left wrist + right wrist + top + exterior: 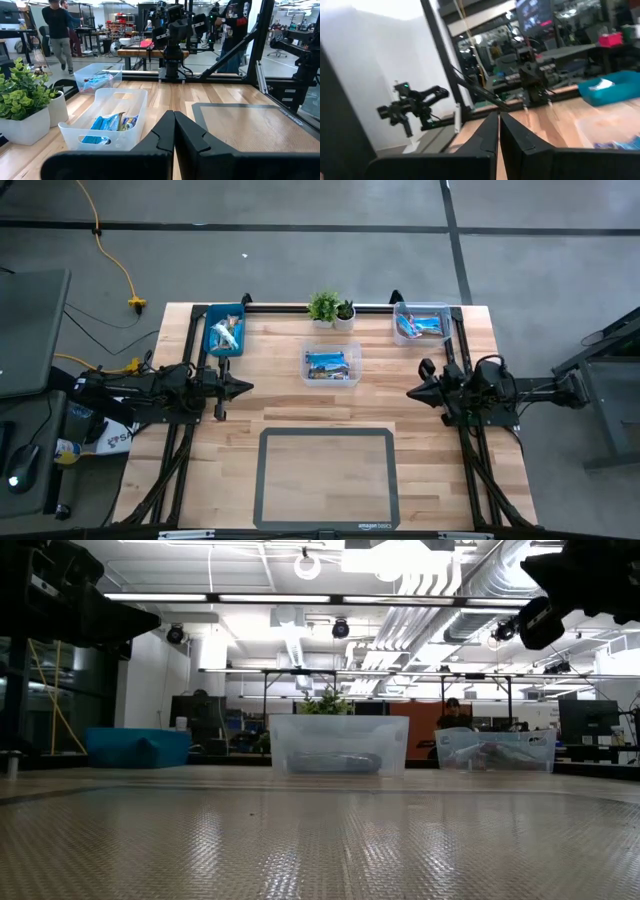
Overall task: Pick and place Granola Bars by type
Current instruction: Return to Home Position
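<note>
Wood-topped table (220,460), high view: Granola Bars (330,364) lie only in containers, namely the middle clear bin (332,382), the blue bin (224,353) behind it to the left, and the right clear bin (421,340) behind it to the right. The left gripper (245,387) and right gripper (412,392) flank the middle bin, each well apart from it.

Low view: no loose bars lie in front of the middle bin.

Left wrist view: fingers (162,137) are together and empty.

Right wrist view: fingers (487,135) are together and empty.

Judgement: sorting looks complete and the arms are homing. The next move needs no grasp, only parking clear of the bins.
</note>
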Action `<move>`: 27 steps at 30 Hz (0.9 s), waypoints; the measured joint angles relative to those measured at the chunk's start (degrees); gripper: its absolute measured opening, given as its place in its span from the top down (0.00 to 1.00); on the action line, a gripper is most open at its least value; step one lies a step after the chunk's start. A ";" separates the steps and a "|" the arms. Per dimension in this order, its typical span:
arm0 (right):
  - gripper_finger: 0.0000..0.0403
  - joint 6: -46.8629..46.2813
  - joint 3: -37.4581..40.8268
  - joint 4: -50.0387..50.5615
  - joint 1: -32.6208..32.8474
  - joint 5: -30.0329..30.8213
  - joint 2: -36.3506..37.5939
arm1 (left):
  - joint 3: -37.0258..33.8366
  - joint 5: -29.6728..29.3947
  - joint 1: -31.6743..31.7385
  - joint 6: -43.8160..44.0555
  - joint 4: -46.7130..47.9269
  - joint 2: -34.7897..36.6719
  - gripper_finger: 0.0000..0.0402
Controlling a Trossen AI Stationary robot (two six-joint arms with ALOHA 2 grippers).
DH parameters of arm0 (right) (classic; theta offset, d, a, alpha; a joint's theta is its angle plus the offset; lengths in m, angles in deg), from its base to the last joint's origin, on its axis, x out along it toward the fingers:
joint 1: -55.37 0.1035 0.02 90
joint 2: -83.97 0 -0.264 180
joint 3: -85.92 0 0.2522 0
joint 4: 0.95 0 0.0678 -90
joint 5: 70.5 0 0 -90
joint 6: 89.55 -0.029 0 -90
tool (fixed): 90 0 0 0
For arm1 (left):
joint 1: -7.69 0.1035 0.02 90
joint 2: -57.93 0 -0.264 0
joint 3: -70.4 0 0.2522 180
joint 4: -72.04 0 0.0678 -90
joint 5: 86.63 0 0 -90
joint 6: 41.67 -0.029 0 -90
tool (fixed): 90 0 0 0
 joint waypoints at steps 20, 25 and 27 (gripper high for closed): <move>1.00 -5.21 0.00 21.35 0.00 13.27 -0.22 | 0.00 0.01 -0.01 0.02 0.00 0.01 1.00; 1.00 1.80 0.00 21.23 0.00 16.18 -0.22 | 0.01 0.01 0.01 0.01 0.01 0.01 1.00; 1.00 4.66 0.00 21.26 0.00 16.30 -0.22 | 0.00 0.02 0.00 0.01 0.01 0.02 1.00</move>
